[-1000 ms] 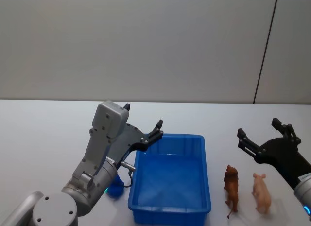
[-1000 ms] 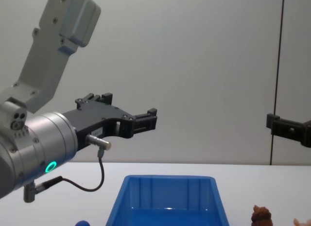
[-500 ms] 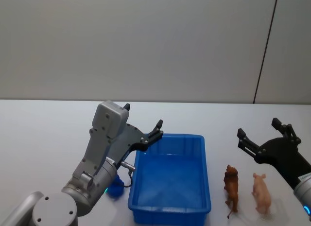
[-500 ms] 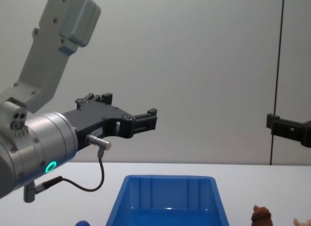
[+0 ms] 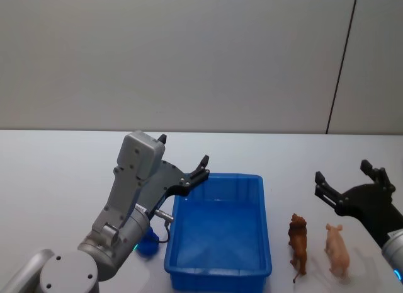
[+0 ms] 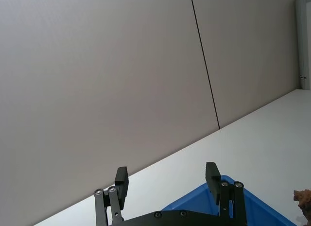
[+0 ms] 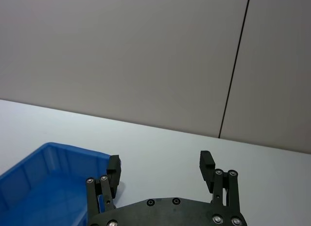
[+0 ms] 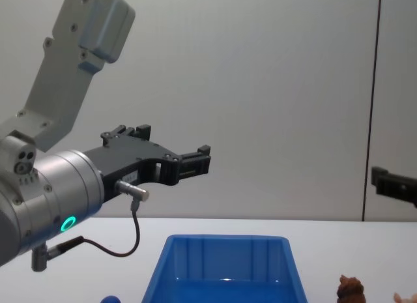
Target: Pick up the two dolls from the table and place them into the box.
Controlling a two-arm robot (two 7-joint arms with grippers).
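Chest view crops brown doll [image 8: 350, 288] and pink doll [image 8: 409, 298].

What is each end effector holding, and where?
Nothing: the left end effector and right end effector are open, empty; brown doll and pink doll stand on the table.

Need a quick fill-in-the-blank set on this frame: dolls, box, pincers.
1. The brown doll and the pink doll stand on the table to the robot's ____ of the blue box.
2. The pink doll stands ____ from the box than the brown doll.
3. Inside, the box is ____.
4. The left pincer and the right pincer are both ____.
Missing words: right; farther; empty; open.
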